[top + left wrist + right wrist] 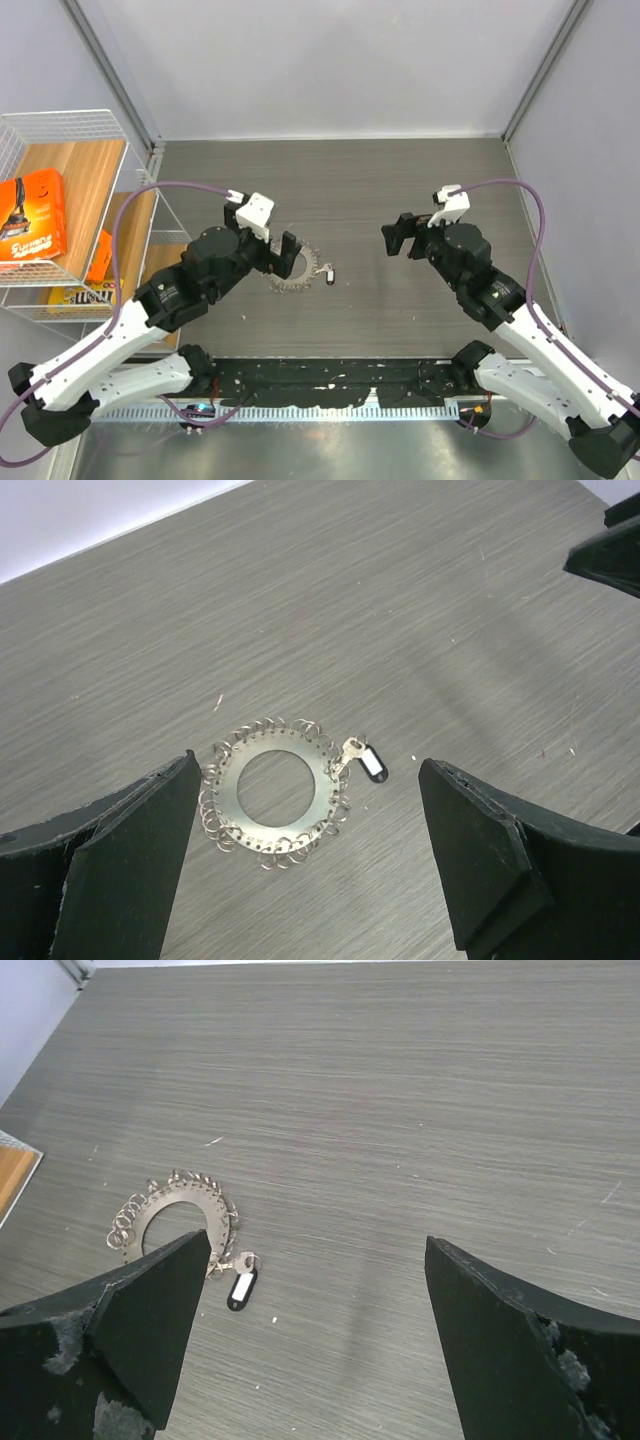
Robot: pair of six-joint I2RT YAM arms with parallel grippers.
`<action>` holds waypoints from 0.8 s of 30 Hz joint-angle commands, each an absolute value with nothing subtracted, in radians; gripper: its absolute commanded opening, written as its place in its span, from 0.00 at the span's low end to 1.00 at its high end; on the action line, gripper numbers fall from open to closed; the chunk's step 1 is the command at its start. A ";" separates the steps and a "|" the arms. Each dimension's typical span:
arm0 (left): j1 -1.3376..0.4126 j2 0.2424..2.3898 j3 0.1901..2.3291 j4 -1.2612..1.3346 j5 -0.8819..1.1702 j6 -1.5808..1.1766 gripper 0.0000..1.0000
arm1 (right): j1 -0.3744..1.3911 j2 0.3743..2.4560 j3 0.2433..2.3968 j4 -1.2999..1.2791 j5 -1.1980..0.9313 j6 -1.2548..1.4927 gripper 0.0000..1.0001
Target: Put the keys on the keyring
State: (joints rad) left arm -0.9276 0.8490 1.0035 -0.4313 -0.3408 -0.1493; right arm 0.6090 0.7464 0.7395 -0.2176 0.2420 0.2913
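Item: keyring (pixel 275 841), lying flat on the tabletop (pixel 400 600); your left gripper (pixel 283 254) is hovering over it, jaws spread wide. A dark-headed key (pixel 365 759) is lying against its rim at 3 o'clock in the top view. Your right gripper (pixel 400 236) is hanging well apart, farther toward 3 o'clock, jaws released.

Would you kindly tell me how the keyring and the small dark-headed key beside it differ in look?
The keyring is much larger than the small key. The keyring is a round band with an open middle and loops round its rim; the small key is short and oblong. The keyring is all silvery; the small key has a dark head. Both lie flat on the table.
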 commanded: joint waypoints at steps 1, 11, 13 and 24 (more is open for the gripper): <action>-0.928 0.864 0.989 -0.423 -0.311 -0.186 0.99 | 0.607 0.805 0.822 -0.280 0.343 0.353 0.95; -0.930 0.949 0.911 -0.482 -0.376 -0.339 0.99 | 0.600 0.911 0.810 -0.322 0.163 0.302 0.95; -0.930 0.966 0.896 -0.494 -0.390 -0.399 0.98 | 0.623 0.919 0.804 -0.328 0.164 0.301 0.95; -0.867 1.117 0.885 -0.561 -0.497 -0.578 0.95 | 0.833 0.968 0.804 -0.345 0.221 0.333 0.97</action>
State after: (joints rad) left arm -0.9123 1.0641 0.8780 -0.5594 -0.4534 -0.5045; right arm 0.7937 0.9596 0.7982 -0.3714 0.2161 0.3168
